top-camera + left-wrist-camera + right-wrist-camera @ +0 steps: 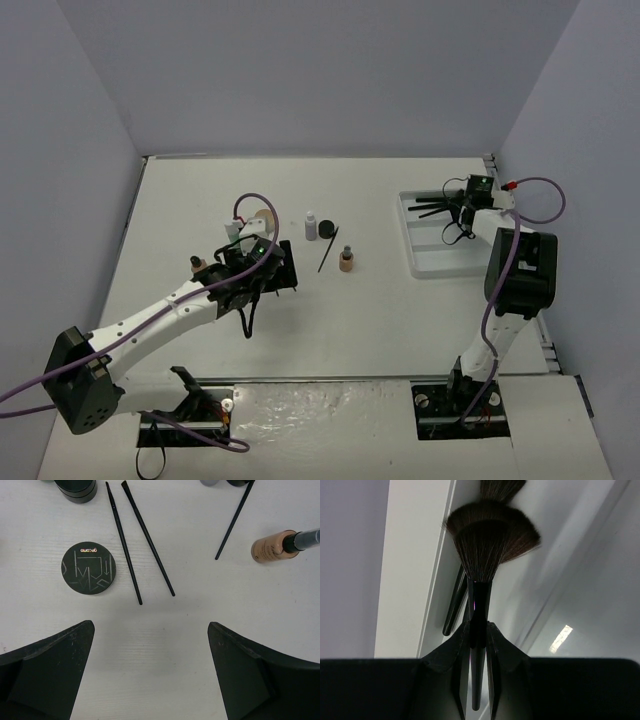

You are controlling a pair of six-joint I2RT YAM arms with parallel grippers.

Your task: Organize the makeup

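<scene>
My left gripper [272, 266] [150, 640] is open and empty, hovering over bare table. Just beyond it in the left wrist view lie a round black compact [89, 568], two thin black brushes [125, 542], a third thin brush [235, 517], a tan bottle [274, 546] and a black jar [76, 489]. From above I see a clear-grey bottle [311, 227], a black jar [329, 232], a thin brush [327, 255] and a tan bottle [346, 260]. My right gripper [462, 208] [477, 630] is shut on a fan-shaped black brush [490, 540] over the white tray [425, 262].
Other black brushes [432, 208] lie in the tray's far compartment; one handle [456, 602] shows beside the tray wall [435, 565]. A green bottle [232, 228], a tan jar [263, 218] and a second tan bottle [198, 265] sit by the left arm.
</scene>
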